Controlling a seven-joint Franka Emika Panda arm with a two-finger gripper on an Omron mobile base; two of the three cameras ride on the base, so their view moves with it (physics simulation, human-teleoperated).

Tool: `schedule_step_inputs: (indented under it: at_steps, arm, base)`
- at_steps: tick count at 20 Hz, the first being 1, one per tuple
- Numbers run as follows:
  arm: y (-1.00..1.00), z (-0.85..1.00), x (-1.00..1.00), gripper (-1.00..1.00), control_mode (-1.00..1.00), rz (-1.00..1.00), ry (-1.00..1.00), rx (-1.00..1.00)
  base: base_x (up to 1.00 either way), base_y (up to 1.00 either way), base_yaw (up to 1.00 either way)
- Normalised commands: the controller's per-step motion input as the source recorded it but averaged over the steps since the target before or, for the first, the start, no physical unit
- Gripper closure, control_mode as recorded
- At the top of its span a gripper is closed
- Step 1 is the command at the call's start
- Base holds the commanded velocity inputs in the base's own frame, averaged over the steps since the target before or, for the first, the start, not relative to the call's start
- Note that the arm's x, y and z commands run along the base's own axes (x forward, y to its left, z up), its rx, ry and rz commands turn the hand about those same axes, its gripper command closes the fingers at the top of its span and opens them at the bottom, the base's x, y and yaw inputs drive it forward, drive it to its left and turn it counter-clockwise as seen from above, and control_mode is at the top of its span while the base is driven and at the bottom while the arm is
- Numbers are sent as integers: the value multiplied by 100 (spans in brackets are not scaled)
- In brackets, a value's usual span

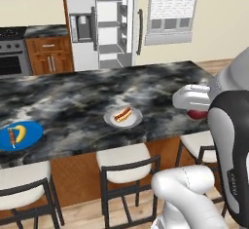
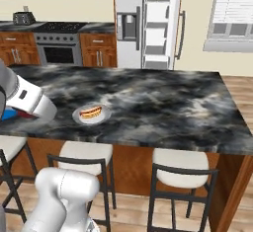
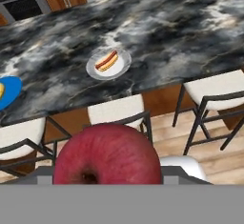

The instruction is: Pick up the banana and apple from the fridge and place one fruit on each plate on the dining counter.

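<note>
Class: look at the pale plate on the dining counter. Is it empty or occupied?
Occupied. The pale plate already carries a hot dog; no apple is on it.

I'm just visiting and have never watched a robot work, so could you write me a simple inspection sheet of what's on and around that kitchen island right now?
Surface: dining counter, dark swirled marble top, wooden base.
Job's things: banana lies on the blue plate; apple sits in the gripper; pale plate has no fruit yet; fridge stands open behind.
Clutter: hot dog on the pale plate; thin brown stick beside the banana.
Grippers: gripper holds the apple near the counter's edge.
Cables: nothing seen.
Surroundings: stools along the counter, oven, window.
</note>
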Motion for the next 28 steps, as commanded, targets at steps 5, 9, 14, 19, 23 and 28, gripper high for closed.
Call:
schedule_step_inputs:
  at_steps: [5,9,14,19,23,28]
  arm:
    - [0,0,0,100,100,0,0,0]
    - [0,0,0,100,100,0,0,0]
    - [0,0,0,100,100,0,0,0]
    - [-3,-18,79,100,-100,1,26,7]
    - [0,-61,100,100,-100,3,67,8]
    - [1,-100,100,100,-100,9,34,-2]
  base:
    - [84,0,3]
    - [19,0,2]
    - [2,0,0]
    - [11,0,0]
    - [0,0,0]
    - [0,0,0]
